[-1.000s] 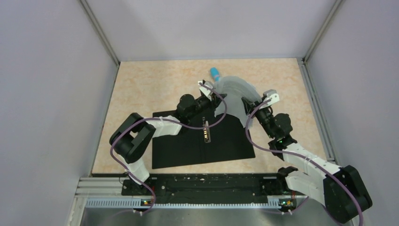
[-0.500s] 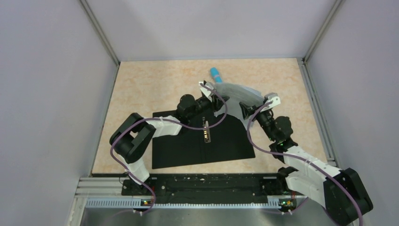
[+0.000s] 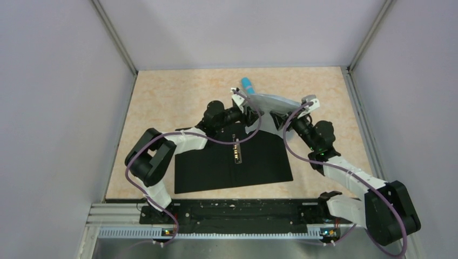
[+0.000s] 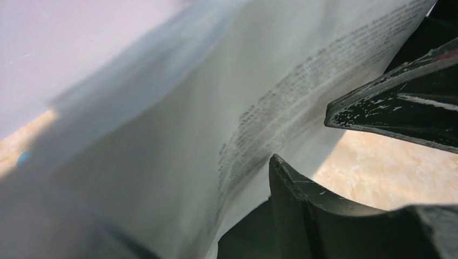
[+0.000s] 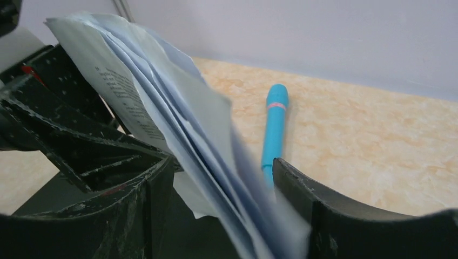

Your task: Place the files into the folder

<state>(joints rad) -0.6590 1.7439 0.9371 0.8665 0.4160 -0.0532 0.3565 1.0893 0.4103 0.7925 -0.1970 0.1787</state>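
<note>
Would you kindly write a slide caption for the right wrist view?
Files stand inside the open right pincer, a blue pen on the table beyond.

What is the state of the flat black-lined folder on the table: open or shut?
Open. The folder lies spread flat, its black inside facing up and its metal spine clip exposed.

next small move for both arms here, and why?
Probably close on the files and draw them toward the bases, over the open folder. The left gripper and right gripper stand open around the sheets, which sit upright over the folder's far edge, near the blue pen.
</note>
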